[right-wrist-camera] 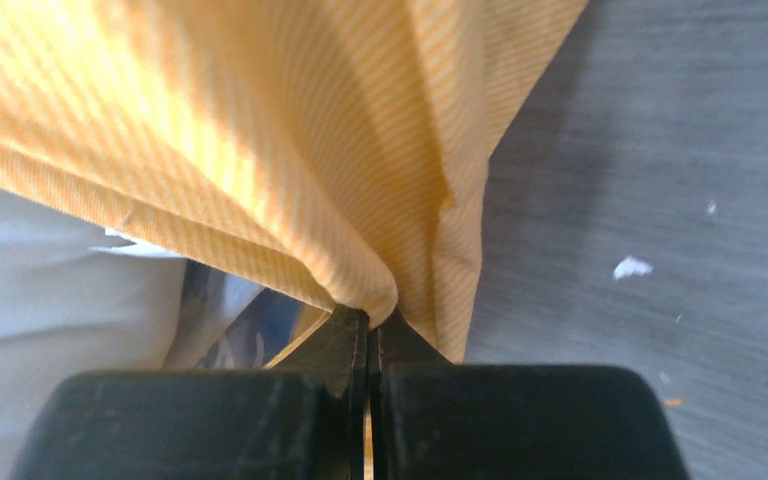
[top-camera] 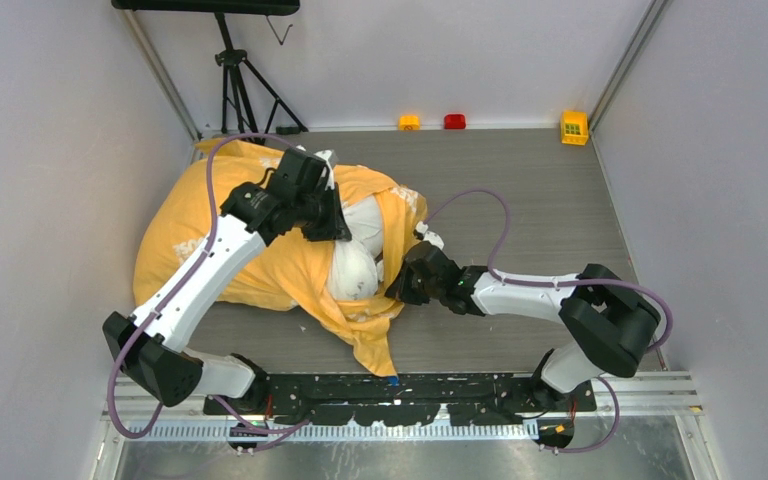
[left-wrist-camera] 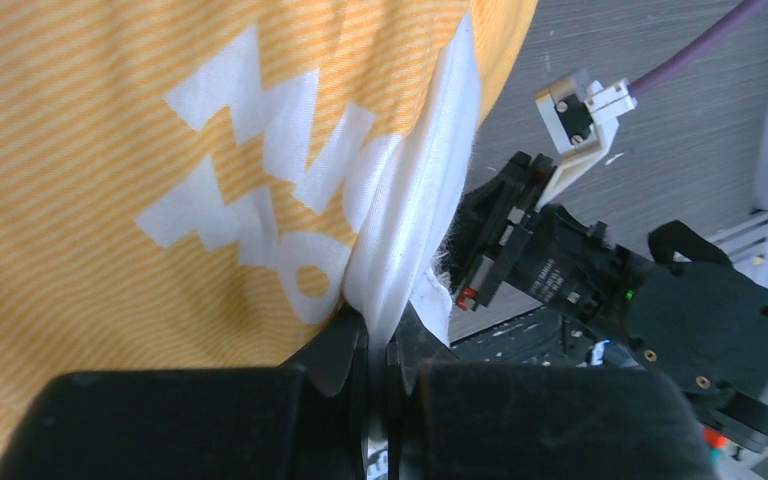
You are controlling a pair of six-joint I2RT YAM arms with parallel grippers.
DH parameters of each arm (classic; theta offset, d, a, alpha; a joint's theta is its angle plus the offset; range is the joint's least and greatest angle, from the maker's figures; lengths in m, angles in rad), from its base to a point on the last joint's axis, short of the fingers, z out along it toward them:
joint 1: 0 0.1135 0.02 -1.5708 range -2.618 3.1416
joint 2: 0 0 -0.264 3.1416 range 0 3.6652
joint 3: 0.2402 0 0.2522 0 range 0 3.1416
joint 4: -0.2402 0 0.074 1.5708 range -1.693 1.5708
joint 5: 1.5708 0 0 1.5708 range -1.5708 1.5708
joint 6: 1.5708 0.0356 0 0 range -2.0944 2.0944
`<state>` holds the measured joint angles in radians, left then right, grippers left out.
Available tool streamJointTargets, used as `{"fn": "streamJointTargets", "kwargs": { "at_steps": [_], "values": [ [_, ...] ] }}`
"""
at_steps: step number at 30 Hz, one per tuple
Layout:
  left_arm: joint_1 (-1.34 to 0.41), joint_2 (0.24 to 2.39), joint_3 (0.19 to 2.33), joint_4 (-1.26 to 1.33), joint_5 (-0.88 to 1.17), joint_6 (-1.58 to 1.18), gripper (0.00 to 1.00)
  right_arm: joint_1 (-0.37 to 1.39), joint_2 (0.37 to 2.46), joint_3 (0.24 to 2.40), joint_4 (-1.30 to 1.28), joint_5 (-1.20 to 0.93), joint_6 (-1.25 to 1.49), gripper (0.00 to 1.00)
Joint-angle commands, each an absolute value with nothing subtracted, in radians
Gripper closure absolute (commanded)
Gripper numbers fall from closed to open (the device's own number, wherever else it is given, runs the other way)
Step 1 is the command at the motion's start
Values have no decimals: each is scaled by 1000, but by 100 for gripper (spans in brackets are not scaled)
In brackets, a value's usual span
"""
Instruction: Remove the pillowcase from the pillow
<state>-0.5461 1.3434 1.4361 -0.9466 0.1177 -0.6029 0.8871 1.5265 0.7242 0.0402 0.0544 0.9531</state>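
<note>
The orange-yellow pillowcase (top-camera: 230, 250) lies bunched at the table's left, with white print (left-wrist-camera: 260, 190) on it. The white pillow (top-camera: 355, 260) bulges out of its open right side. My left gripper (top-camera: 338, 228) is over that opening, shut on a fold of the pillow's white fabric (left-wrist-camera: 410, 200), pinched at its fingertips (left-wrist-camera: 380, 345). My right gripper (top-camera: 398, 290) sits at the pillow's right, shut on a fold of the pillowcase's edge (right-wrist-camera: 370, 312). In the right wrist view the pillow (right-wrist-camera: 50, 300) and a blue inner part (right-wrist-camera: 250, 330) show under the orange cloth (right-wrist-camera: 260, 130).
A small yellow block (top-camera: 409, 122), a red block (top-camera: 455, 121) and a yellow-green block (top-camera: 574, 127) sit along the back edge. A tripod (top-camera: 238, 80) stands behind the table. Walls close both sides. A metal rail (top-camera: 400, 400) runs along the near edge.
</note>
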Motion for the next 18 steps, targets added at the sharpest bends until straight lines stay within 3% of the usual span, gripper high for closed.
{"fn": "streamJointTargets", "kwargs": {
  "at_steps": [1,13,15,18],
  "values": [
    [-476,1262,1558,-697,271,-692,100,834,1616,697,-87,121,879,100],
    [-402,1203,1516,-740,435,-664,100,686,1551,660,-95,107,824,100],
    [-403,1211,1505,-782,482,-620,100,675,1515,677,-118,110,794,89],
    [-414,1182,1445,-801,465,-580,100,675,1438,700,-117,63,705,49]
  ]
}}
